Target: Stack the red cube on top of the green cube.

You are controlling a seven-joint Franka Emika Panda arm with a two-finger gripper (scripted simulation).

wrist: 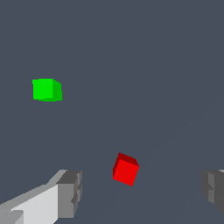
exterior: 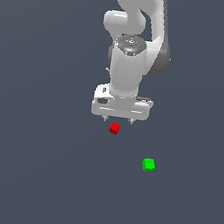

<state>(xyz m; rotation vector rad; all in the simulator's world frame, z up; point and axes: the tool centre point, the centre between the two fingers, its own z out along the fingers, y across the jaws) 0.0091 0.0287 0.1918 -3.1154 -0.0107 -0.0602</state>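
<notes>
The red cube (exterior: 114, 128) rests on the dark grey floor, just below my gripper (exterior: 118, 120) in the exterior view. My gripper is open and holds nothing. In the wrist view the red cube (wrist: 126, 169) lies between the two fingertips (wrist: 70, 192), turned at an angle, and touches neither of them; my gripper (wrist: 142, 192) hangs above it. The green cube (exterior: 148, 164) sits apart on the floor, toward the exterior view's right and nearer the camera. It also shows in the wrist view as the green cube (wrist: 46, 89), well away from the fingers.
The white arm (exterior: 136, 42) rises behind the gripper toward the top of the exterior view. The flat dark grey floor (exterior: 34, 174) stretches all around both cubes.
</notes>
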